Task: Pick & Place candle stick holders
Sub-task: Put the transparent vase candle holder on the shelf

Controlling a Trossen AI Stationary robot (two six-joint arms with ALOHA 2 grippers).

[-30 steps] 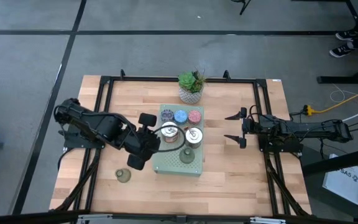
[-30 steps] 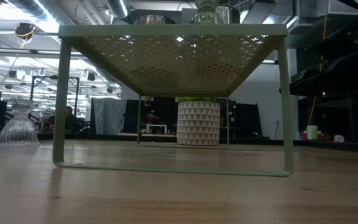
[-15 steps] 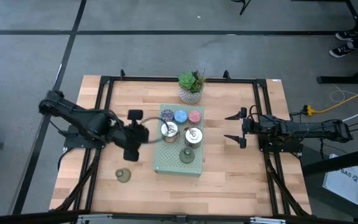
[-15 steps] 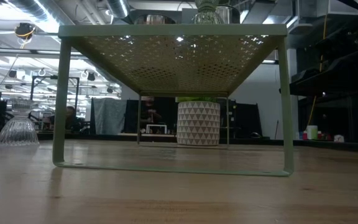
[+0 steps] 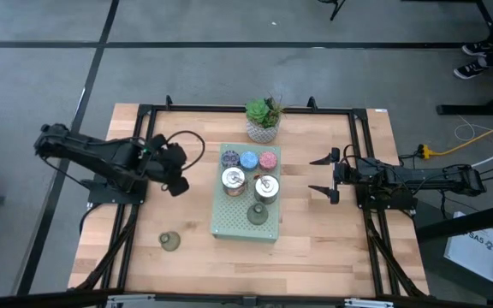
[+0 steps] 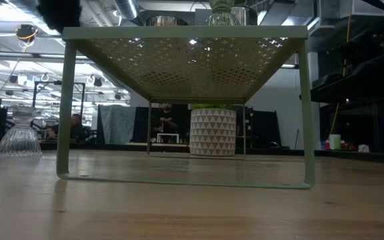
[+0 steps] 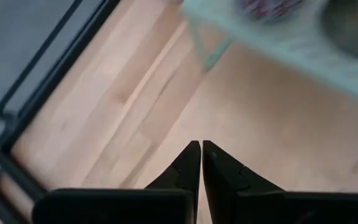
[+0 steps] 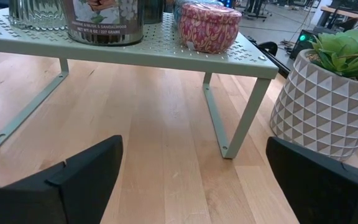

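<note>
Six of the seven candle stick holders sit on the pale green perforated shelf (image 5: 246, 224) in the middle of the counter (image 5: 315, 239). Along its far edge stand the purple holder (image 5: 230, 157), the blue holder (image 5: 248, 160) and the pink holder (image 5: 268, 159) in a row. Just nearer are the two shiny silver holders (image 5: 233, 179), side by side, and one olive-green holder (image 5: 258, 214) rests toward the near end of the shelf.

One piece is left — the second olive-green holder (image 5: 170, 241) stands alone on the bare counter, well apart from the shelf, near the left front corner. If the shelf is the target, as the layout suggests, the job is nearly done, with a single pick and place remaining.

The left gripper (image 5: 176, 169) hangs over the counter to the left of the shelf, its jaws pressed together and holding nothing — the left wrist view shows the two tips touching over bare wood. It is beside the shelf and well beyond the stray holder but not over either. The right gripper (image 5: 323, 175) waits to the right of the shelf, jaws spread wide and empty.

The succulent in its white pot (image 5: 264, 120) stands beyond the shelf, untouched.
</note>
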